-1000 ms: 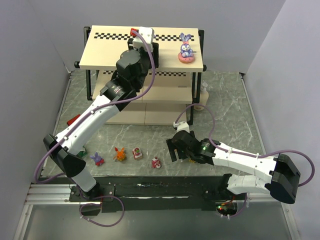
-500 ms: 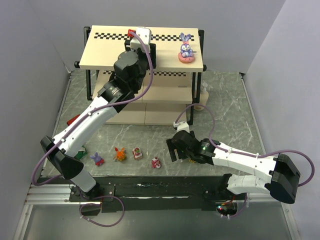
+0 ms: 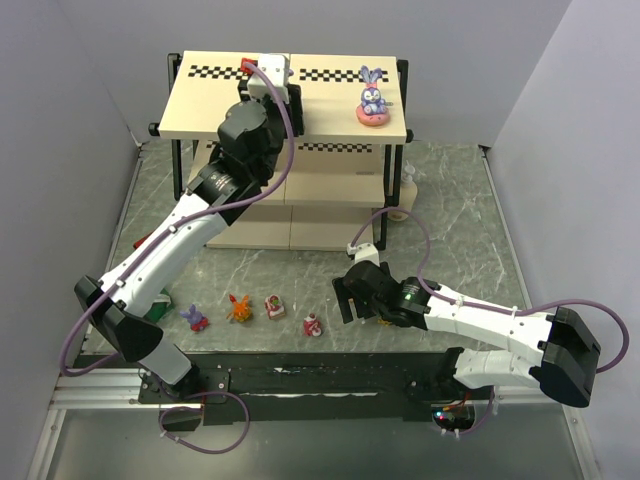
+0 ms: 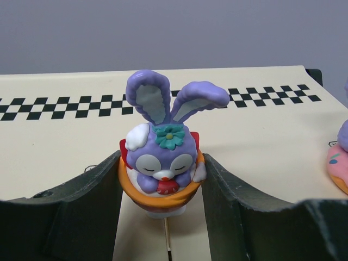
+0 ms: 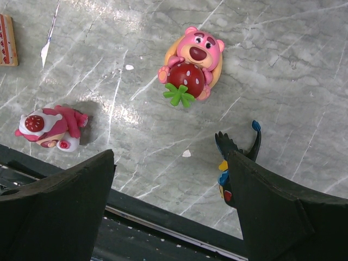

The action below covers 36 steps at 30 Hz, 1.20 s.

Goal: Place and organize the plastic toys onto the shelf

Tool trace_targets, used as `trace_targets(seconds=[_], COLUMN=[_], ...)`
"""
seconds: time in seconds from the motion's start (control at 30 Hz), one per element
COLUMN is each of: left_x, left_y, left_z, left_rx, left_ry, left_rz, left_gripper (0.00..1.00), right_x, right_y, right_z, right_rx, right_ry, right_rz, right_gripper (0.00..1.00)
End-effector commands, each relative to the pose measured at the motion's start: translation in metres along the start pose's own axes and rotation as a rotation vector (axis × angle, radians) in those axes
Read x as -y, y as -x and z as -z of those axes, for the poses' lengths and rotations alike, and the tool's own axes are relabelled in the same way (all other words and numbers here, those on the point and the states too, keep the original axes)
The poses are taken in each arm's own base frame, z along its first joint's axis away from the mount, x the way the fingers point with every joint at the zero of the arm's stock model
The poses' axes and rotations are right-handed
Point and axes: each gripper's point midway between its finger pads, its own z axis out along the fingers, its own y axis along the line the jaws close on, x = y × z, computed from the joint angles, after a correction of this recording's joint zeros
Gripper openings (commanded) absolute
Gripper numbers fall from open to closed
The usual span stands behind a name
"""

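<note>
Scene: two arms working over a marbled tabletop (image 3: 455, 220) in front of the shelf (image 3: 205, 105).
Left fingers (image 4: 70, 212): clamped on both sides of the orange cup of a purple bunny (image 4: 161, 163). The grip is low, which leaves the ears and face free and keeps the figure upright.
Held bunny, position: above the shelf's top board, in front of the checker strip (image 4: 65, 103). Whether its base touches the board cannot be told.
Second bunny (image 3: 374, 98): stands at the right end of the top board, well apart from the held one, probably to leave room for a row.
Right fingers (image 5: 60, 206): wide apart, empty, pointing down at the tabletop.
Below right fingers: pink bear (image 5: 190, 65) on its back, small pink figure (image 5: 49, 128) tipped over, winged toy (image 5: 235, 174) half hidden beside one finger.
Front row: third bunny (image 3: 194, 318), orange spiky creature (image 3: 239, 308), red-pink figure (image 3: 275, 306).
Progress (judged): one toy shelved, one being placed, the others not yet collected.
</note>
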Motion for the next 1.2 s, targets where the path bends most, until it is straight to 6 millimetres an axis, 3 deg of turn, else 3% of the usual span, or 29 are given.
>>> trace_targets(seconds=[0.0,0.77,0.93,1.17], left_x=[-0.007,-0.004,-0.006,-0.012], left_y=[-0.015,-0.003,0.004,0.028], left_z=[0.005,0.006,0.013,0.037], left_rx=[-0.055,-0.03,-0.008,0.071], left_ry=[0.006,-0.023,-0.037,-0.078], left_rz=[-0.022,-0.016,-0.008,0.029], left_gripper=[0.55,0.83,0.99,0.96], right_x=[0.0,0.0,-0.002,-0.005], right_y=[0.005,0.003,0.003,0.004], right_z=[-0.001,-0.001,-0.001,-0.001], right_rx=[0.02,0.018,0.018,0.017], right_ry=[-0.007,0.0,0.012,0.027], right_rz=[-0.019,-0.025,-0.031,-0.036], right_gripper=[0.91,0.91,0.91,0.92])
